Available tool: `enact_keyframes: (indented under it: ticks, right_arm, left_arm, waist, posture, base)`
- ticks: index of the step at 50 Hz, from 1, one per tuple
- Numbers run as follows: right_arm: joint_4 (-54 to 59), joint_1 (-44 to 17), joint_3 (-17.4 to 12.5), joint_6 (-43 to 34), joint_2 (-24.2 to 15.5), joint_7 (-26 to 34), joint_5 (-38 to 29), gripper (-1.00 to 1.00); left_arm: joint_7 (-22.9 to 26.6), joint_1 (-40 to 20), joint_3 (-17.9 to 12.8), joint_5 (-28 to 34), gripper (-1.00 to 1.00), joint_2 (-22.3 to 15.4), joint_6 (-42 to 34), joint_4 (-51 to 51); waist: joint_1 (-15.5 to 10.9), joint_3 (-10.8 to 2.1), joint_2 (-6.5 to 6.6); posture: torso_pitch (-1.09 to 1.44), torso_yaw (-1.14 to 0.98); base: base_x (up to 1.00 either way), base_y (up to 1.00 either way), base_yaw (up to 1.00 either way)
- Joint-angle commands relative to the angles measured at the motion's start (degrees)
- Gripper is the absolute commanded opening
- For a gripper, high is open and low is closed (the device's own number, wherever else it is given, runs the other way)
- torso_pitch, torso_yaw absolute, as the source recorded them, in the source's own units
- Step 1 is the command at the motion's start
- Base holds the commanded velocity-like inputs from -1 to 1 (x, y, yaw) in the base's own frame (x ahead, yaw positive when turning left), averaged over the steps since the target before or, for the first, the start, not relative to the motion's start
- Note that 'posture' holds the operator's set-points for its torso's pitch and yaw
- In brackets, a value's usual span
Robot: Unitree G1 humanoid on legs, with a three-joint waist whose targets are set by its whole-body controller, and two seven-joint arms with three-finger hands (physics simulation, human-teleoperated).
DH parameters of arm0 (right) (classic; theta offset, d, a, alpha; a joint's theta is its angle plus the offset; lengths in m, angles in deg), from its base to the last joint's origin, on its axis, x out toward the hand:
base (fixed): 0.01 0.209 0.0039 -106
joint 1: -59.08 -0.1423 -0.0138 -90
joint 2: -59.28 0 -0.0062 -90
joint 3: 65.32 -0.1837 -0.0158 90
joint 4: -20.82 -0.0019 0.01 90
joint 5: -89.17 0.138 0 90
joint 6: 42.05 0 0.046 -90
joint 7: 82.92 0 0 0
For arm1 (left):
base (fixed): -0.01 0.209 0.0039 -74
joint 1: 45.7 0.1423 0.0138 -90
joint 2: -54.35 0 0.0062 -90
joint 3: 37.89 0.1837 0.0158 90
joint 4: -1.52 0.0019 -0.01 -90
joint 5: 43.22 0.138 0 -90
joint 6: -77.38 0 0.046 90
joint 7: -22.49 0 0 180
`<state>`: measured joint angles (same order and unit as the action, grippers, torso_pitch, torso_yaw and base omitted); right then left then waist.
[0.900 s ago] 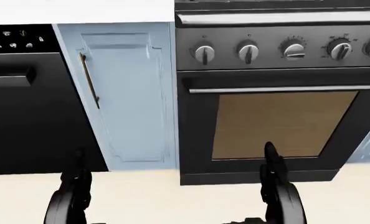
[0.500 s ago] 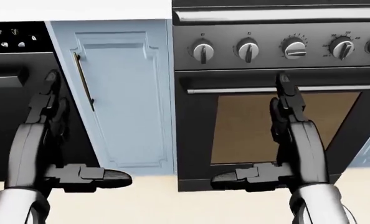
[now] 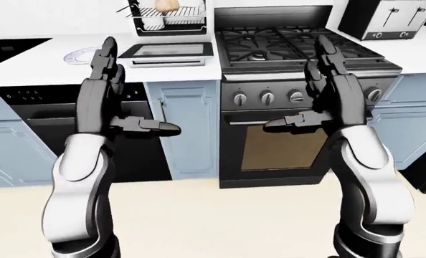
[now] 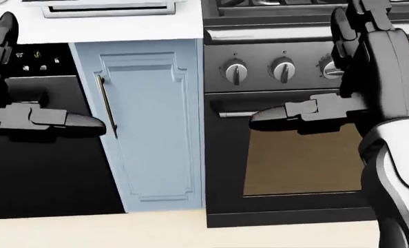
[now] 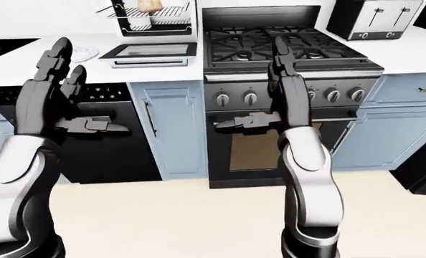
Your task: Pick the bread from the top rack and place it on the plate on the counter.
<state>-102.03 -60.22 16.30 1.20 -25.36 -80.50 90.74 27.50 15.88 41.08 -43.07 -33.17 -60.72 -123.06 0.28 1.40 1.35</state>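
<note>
The bread (image 3: 167, 5), a tan loaf, lies on the top rack of a toaster oven at the top of the left-eye view. A pale plate (image 3: 81, 54) rests on the white counter (image 3: 33, 59) to the rack's left. Both hands are raised well short of the counter with nothing in them. My left hand (image 3: 111, 80) stands open, fingers up and thumb pointing right. My right hand (image 3: 321, 75) is open too, held before the stove, thumb pointing left.
The toaster oven's open door lies in front of the rack. A gas stove (image 3: 299, 45) with knobs and an oven door (image 3: 285, 145) is right of a blue cabinet door (image 3: 188, 126). A black dishwasher (image 3: 33, 129) is at left, a toaster (image 3: 385, 19) at top right.
Both arms have risen from low at the picture's bottom to chest height, fingers pointing up. The head view has tilted up slightly, bringing in more of the counter.
</note>
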Motion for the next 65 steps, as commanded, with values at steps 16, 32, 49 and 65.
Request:
enact_keyframes:
  ticks: [16,32,49,65]
  right_arm:
    - [-0.19,-8.45,-1.99,-2.19,-4.42,-0.42,3.02,1.00]
    - [4.74,-16.13,-2.73,-2.01,-8.40,-1.03,6.08,1.00]
    - [6.58,-17.04,-1.46,-0.25,-6.99,-1.81,4.22,1.00]
    - [4.18,-16.96,-2.77,-2.32,-8.43,-2.08,5.70,1.00]
  left_arm:
    - [-1.89,-6.62,-4.30,-3.48,1.00,-6.41,-3.14,-1.25]
    - [-3.37,-12.14,-5.68,-6.30,1.00,-11.51,-4.23,2.39]
    - [-4.59,-10.08,-8.19,-8.92,1.00,-13.55,-5.29,-0.33]
    - [-4.31,-10.18,-8.47,-8.93,1.00,-14.66,-5.74,-0.77]
  waist:
    - [-0.12,-0.84,-3.27]
    - [0.25,0.55,-2.19]
    - [0.64,0.26,3.55]
    - [0.16,-0.79,-3.88]
  posture:
    - [0.00,0.00]
    - [0.00,0.00]
    - [0.00,0.00]
    - [0.00,0.00]
  base:
    - [0.00,0.18,0.00]
    - [0.00,0.24,0.00]
    - [0.02,0.35,0.00]
    - [0.02,0.35,0.00]
